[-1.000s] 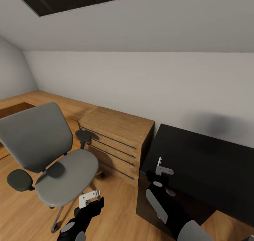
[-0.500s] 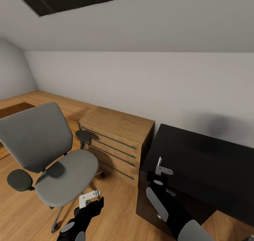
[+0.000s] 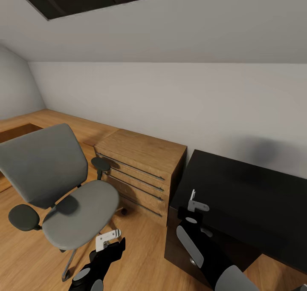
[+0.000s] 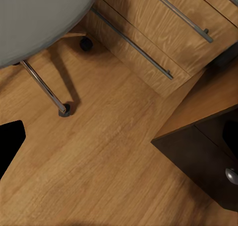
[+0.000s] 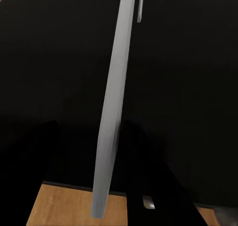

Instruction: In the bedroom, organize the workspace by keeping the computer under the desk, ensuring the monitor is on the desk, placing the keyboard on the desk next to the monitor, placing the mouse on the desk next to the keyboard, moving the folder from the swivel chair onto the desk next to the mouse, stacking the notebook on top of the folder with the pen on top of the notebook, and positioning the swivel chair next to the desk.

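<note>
- Swivel chair (image 3: 64, 188) stands left of wooden drawers (image 3: 140, 171), apart from black desk (image 3: 251, 197).
- Rolls easy on casters; likely best pushed at seat/backrest.
- Left gripper (image 3: 108, 238), right gripper (image 3: 195, 202): grip state can't tell.

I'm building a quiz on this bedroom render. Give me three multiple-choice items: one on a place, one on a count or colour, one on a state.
1. What stands between the swivel chair and the black furniture top?
A. wooden drawer unit
B. bed
C. bookshelf

2. What colour is the chair's seat?
A. blue
B. grey
C. red

3. What lies on the chair's seat?
A. an open laptop
B. nothing
C. a stack of plates

Answers:
1. A, the drawer unit sits between them by the wall.
2. B, seat and back are grey.
3. B, the head view shows the seat bare.
</note>
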Robot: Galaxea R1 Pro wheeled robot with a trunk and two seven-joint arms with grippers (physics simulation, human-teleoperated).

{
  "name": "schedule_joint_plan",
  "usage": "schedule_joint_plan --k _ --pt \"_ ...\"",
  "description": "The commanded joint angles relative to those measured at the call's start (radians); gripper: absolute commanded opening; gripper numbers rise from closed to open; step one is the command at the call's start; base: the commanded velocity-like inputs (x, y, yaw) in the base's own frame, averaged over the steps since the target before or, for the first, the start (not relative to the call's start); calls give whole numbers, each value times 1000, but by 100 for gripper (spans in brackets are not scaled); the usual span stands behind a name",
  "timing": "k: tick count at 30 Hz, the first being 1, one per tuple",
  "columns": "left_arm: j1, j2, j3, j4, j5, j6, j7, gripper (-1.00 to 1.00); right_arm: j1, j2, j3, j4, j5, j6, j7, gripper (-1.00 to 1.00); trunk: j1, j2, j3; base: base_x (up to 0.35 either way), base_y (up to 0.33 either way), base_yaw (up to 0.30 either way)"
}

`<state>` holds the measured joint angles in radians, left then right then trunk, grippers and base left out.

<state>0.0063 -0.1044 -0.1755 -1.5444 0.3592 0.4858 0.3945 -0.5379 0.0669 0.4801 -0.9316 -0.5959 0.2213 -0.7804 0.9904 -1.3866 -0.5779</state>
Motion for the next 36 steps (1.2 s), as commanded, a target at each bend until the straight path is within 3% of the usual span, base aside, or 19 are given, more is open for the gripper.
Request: schedule_joint_plan --k 1,36 --pt "0 0 -1 -2 11 2 9 100 -1 -1 2 28 -9 13 -8 -100 0 0 -1 0 0 0" --pt "0 0 -1 -2 11 2 9 100 -1 -2 -13 13 -11 16 -10 -100 0 0 -1 0 0 0"
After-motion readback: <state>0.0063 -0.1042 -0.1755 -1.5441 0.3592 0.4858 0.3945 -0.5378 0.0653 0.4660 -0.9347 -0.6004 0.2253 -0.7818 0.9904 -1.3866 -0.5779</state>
